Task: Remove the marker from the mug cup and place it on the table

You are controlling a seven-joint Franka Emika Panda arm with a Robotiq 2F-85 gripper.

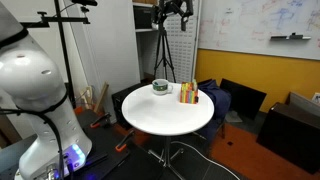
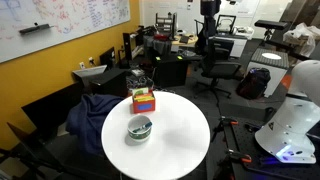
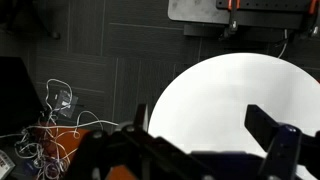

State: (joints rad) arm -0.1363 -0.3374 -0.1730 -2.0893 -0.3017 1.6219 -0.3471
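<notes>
The round white table (image 1: 150, 115) shows in both exterior views (image 2: 180, 135). The squat greenish mug cup (image 1: 160, 86) stands near its far edge in the first and shows nearer the table's middle in the second. Its inside looks light, and I can make out the marker in it in the second exterior view. In the wrist view my gripper (image 3: 205, 125) is open and empty, its two dark fingers spread above the white table top (image 3: 220, 90). The mug is out of the wrist view. In the exterior views the white arm body (image 1: 30, 90) shows, and the gripper is at the top of the first one.
A red-yellow-orange striped upright bundle (image 1: 188, 94) stands beside the mug on the table (image 2: 144, 100). A blue cloth (image 2: 95, 108) lies over a chair by the table. A tripod (image 1: 163, 45) stands behind. Tangled white cables (image 3: 60, 120) lie on the floor.
</notes>
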